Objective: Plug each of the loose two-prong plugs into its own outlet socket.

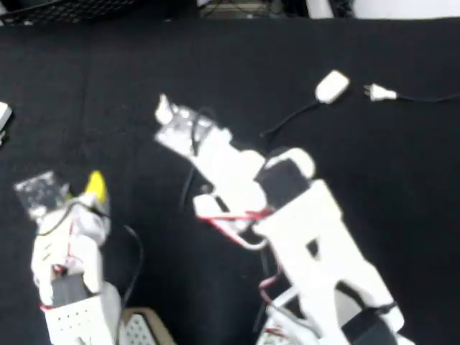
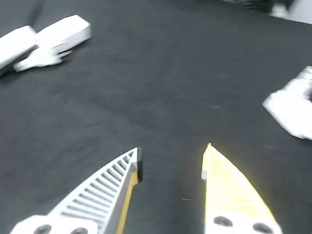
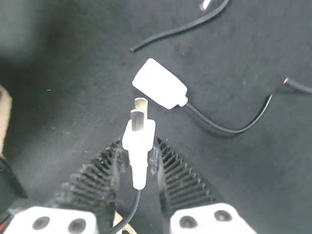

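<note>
The right arm looks to be on the carrying step. The right gripper (image 3: 138,145) is clamped around the body of a white two-prong plug (image 3: 139,131), low centre in the right wrist view, with the prongs poking out past the fingertips. The outlet socket (image 3: 160,84) lies on the black cloth (image 3: 58,58) well below the prong tips, and they don't touch. It sits at an angle to the prongs. The next move probably brings the left gripper to the held plug. The socket looks light and could slide away.

The left gripper (image 2: 173,153) hangs partly open, holding nothing. Another loose plug (image 1: 379,92) lies upper right in the high view, near a second socket (image 1: 332,86).
</note>
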Motion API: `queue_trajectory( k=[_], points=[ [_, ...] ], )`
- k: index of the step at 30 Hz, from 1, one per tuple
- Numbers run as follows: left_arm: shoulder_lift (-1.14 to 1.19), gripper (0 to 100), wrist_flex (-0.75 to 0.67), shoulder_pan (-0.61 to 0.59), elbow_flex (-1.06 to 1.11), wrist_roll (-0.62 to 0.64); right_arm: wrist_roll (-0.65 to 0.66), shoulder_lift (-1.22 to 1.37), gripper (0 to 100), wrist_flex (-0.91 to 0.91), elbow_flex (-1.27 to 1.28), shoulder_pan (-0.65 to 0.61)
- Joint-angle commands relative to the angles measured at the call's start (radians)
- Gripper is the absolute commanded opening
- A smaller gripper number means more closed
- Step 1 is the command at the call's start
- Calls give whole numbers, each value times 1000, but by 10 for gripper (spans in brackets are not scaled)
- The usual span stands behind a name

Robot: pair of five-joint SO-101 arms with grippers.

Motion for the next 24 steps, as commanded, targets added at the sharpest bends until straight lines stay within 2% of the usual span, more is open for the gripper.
queue_trajectory(
  k=[1, 11, 19, 24],
  points=[
    [-8, 224, -31, 159, 13, -8, 11, 1, 11, 55, -116, -61],
    [-9, 224, -31, 394, 13, -8, -29, 1, 11, 43, -231, -160],
    [-9, 224, -31, 650, 13, -8, -18, 1, 11, 6, -246, -158],
    [-9, 224, -31, 682, 12, -8, -18, 1, 11, -61, -191, -129]
  ],
)
